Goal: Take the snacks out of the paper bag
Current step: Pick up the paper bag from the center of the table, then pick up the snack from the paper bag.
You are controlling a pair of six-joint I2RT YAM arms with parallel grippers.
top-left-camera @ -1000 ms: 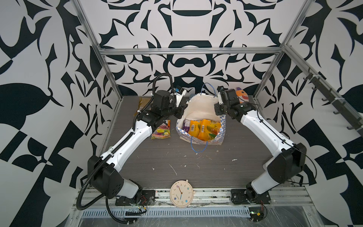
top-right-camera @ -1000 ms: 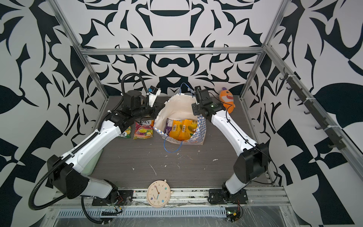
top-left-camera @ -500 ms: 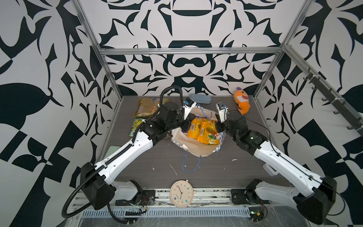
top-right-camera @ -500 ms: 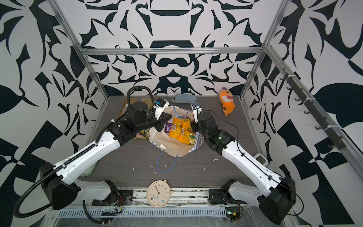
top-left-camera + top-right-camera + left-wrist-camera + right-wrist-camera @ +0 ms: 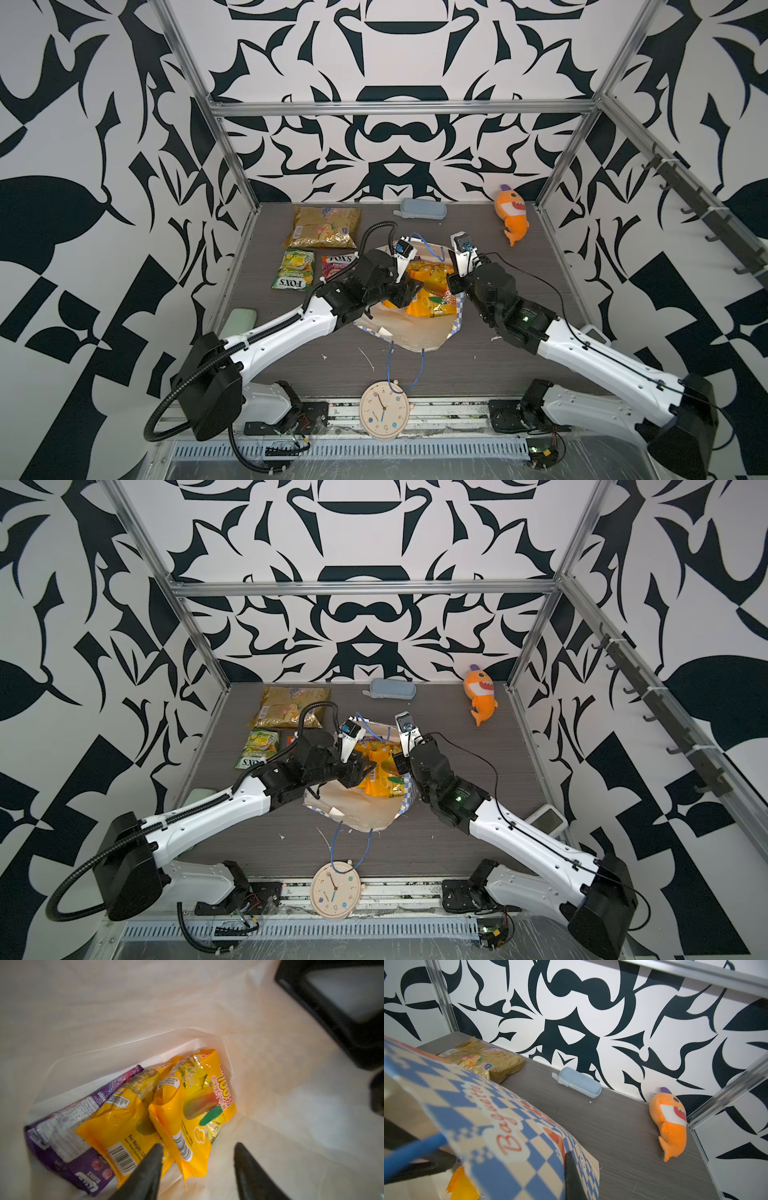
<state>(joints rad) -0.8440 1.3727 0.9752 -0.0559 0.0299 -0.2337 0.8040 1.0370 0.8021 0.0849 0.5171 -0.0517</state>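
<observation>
Your left gripper [image 5: 197, 1147] points down, fingers [image 5: 145, 1167] spread apart; your right gripper [image 5: 510, 1157] is clamped tight; both arms reach inward.

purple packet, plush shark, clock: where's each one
purple packet [image 5: 66, 1134], left wrist view, on its white label
plush shark [image 5: 672, 1136], right wrist view, on its orange belly
clock [image 5: 383, 411], in a top view, on its face

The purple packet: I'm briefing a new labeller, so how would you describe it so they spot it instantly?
Start at the blue-checked paper bag in the middle of the table. In the left wrist view, looking into it, three packets lie side by side. The purple packet is at one end, next to two orange-yellow packets, and is the only one that isn't orange-yellow.
</observation>
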